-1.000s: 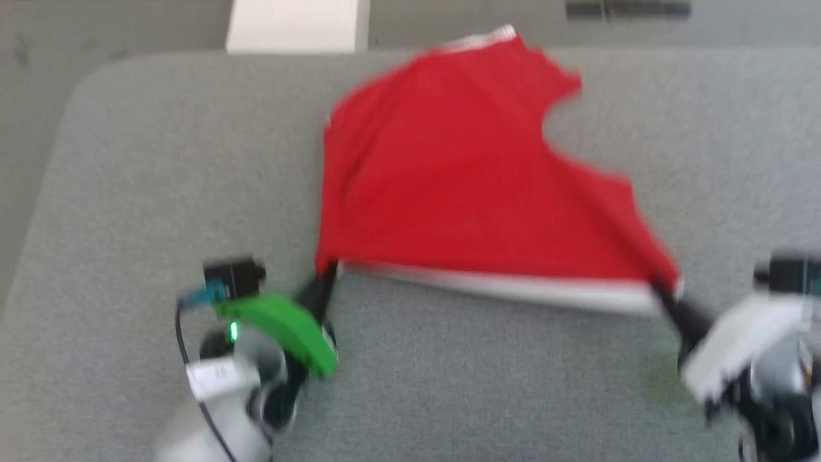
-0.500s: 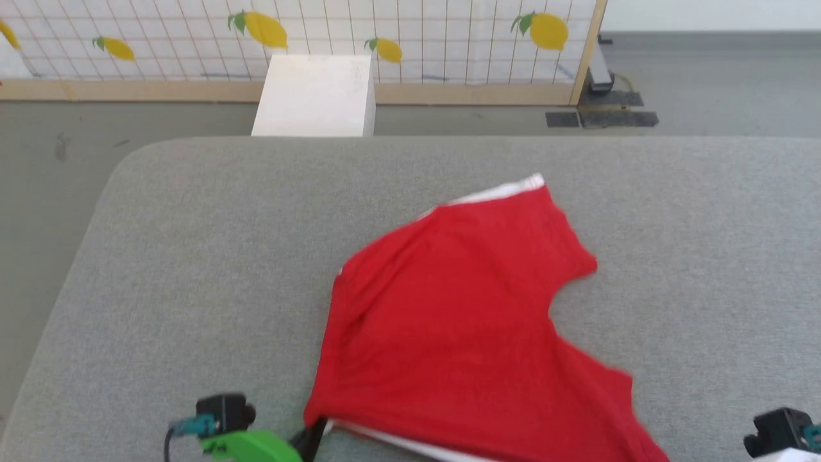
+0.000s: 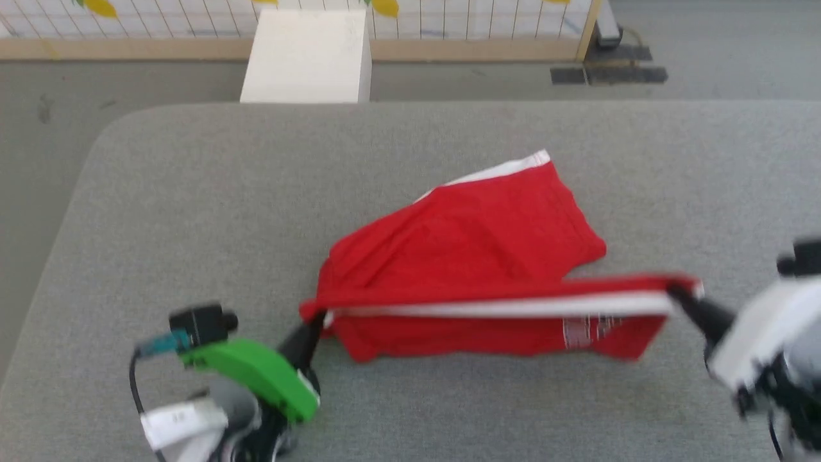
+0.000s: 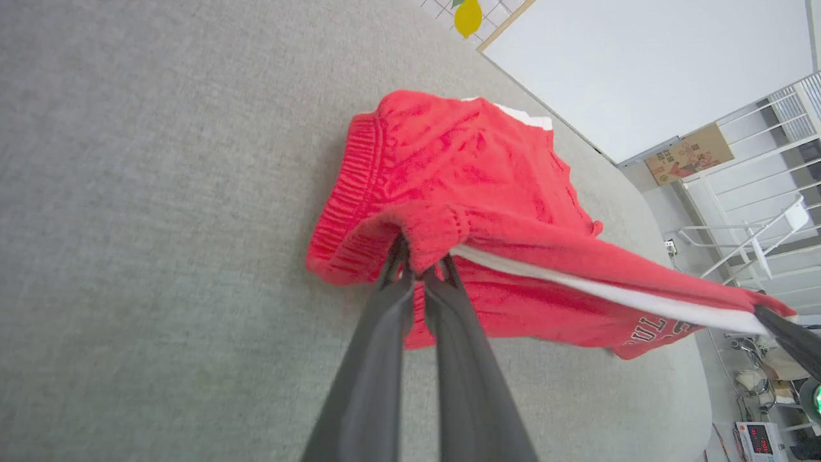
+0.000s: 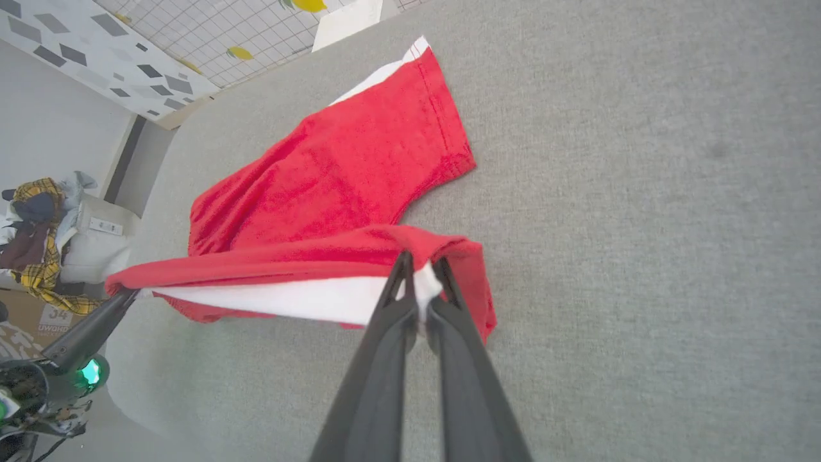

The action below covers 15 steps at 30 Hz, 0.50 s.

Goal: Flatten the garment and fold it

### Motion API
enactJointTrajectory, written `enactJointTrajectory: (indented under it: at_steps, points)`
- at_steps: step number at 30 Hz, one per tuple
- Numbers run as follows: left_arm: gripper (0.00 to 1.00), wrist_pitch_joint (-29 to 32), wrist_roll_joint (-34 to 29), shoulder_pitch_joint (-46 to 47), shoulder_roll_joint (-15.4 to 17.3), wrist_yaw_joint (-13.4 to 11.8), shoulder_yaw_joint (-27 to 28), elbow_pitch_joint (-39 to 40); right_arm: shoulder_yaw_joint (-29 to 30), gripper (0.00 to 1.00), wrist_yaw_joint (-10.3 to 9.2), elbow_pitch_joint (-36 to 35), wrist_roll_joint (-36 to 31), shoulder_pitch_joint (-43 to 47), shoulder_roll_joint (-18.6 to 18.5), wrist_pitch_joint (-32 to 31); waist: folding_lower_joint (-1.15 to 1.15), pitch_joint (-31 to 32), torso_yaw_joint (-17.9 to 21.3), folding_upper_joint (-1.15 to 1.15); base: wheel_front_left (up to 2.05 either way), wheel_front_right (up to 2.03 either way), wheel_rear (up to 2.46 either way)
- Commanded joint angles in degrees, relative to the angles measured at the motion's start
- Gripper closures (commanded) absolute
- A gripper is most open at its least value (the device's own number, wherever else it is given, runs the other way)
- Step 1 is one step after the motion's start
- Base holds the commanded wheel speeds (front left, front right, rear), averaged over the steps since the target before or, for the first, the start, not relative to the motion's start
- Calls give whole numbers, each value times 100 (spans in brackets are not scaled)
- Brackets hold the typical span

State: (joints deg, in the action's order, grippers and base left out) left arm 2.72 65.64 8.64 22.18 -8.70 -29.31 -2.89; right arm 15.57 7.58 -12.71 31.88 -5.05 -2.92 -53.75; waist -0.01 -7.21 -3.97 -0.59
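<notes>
The garment, bright red shorts with a white side stripe, lies partly on the grey padded table. Its near edge is lifted and stretched taut between both grippers, and white lettering shows on the hanging leg. My left gripper is shut on the ribbed waistband corner. My right gripper is shut on the hem corner at the white stripe. The far leg rests flat on the table. The left gripper also shows in the right wrist view, holding the other end.
A white box stands on the floor beyond the table's far edge, before a lemon-patterned screen. The table's rounded far-left corner is near. A pile of clothes lies off to the side.
Both grippers have raised the near edge and carried it back over the shorts, so the front leg hangs below the stripe. The head camera has tilted up, then partly down.
</notes>
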Motion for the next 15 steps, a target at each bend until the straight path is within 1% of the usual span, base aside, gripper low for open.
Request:
enactJointTrajectory:
  at_steps: [1, 8, 15]
  points:
    - [100, -44, -13, 237, -17, 32, 74, -106, -46, 100, -9, 226, -154, -362, -2, 140, 1, -349, -11, 59, 0, 0, 0]
    - [100, -188, -64, 1014, -233, 186, 210, -605, -358, 100, -9, 1784, -854, -2126, 2, 892, 1, -942, -134, 59, 0, 0, 0]
    - [100, -256, -145, 1548, -401, 356, 185, -883, -590, 100, -9, 3154, -1374, -3537, 3, 1585, 1, -1548, -335, 59, 0, 0, 0]
